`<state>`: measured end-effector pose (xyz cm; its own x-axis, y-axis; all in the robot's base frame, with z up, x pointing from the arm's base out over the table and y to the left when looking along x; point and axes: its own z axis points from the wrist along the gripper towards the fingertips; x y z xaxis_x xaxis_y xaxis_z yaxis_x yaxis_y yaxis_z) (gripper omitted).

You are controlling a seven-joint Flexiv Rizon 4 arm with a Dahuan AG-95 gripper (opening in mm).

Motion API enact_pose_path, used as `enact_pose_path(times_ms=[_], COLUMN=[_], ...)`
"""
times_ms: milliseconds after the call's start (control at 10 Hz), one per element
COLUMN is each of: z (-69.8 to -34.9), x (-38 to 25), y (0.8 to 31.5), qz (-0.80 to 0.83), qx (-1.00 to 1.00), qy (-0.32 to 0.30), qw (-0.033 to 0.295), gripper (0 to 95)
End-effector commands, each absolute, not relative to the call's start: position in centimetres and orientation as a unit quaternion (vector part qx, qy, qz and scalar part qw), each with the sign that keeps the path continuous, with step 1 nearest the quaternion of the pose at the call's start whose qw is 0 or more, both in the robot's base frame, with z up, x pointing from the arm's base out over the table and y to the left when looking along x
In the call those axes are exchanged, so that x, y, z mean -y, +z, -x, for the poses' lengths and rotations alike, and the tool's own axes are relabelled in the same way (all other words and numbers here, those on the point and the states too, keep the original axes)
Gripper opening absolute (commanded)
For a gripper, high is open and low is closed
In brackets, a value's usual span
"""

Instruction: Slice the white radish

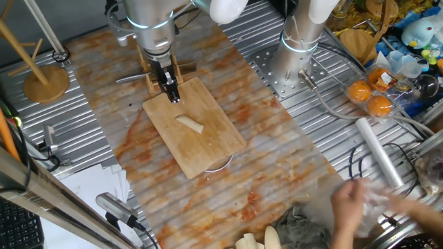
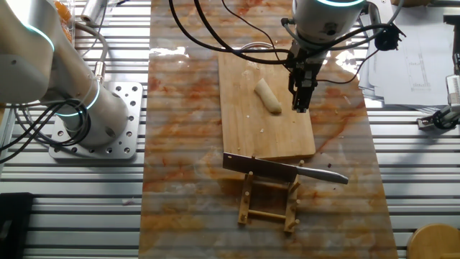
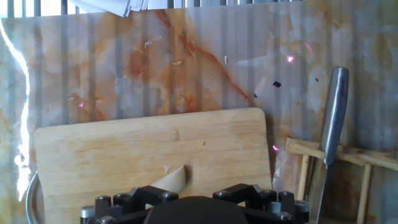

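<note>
**End effector over the board's corner, knife behind it, radish ahead**

The end effector (image 1: 171, 92) is seen pointing straight down over the corner of the cutting board (image 1: 208, 142) nearest the knife rack (image 2: 269, 205). Nothing is held between its fingers. They are parted wide: in both fixed views they read as one dark, narrow tip, but in the hand view both fingers are shown, wide apart.

From that tip outward, the white radish (image 2: 268, 96) is met first. It lies flat on the board, near the fingers but apart from them, toward the board's middle. In the other fixed view it is found just to the picture-left of the tip; in the hand view only its end (image 3: 171, 179) is visible at the bottom edge. Its long axis is set at a slant across the board, roughly following the board's length rather than its width.

On the opposite side of the end effector, off the board's short edge, the knife (image 2: 284, 170) is laid across the wooden rack, its blade toward picture-left and its handle toward picture-right in the other fixed view. It is untouched.

The coming move is judged to turn on this: the knife lies one way from the end effector and the radish the other, so a cut across the stick is judged to need a blade set crosswise to the slanted axis.

The board rests on the worktop (image 1: 291, 159).
</note>
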<state>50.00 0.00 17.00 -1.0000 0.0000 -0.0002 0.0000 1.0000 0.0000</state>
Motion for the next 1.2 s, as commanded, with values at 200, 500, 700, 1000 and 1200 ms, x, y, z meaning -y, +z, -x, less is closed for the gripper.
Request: enact_pose_path(times_ms=[200,500,700,1000,1200], z=[-49.5,-47.9,-47.7,-47.8,-48.1], x=[-1.9,-5.1,-5.4,-4.9,-0.2], y=[16.9,15.6,15.4,15.1,14.6], qz=[0.053,0.055,0.063,0.049,0.049], qx=[-0.998,-0.998,-0.998,-0.999,-0.998], qy=[-0.008,-0.007,-0.005,-0.016,-0.031], qw=[-0.011,-0.007,-0.010,-0.009,-0.002], gripper=[0.0,0.0,0.0,0.0,0.0])
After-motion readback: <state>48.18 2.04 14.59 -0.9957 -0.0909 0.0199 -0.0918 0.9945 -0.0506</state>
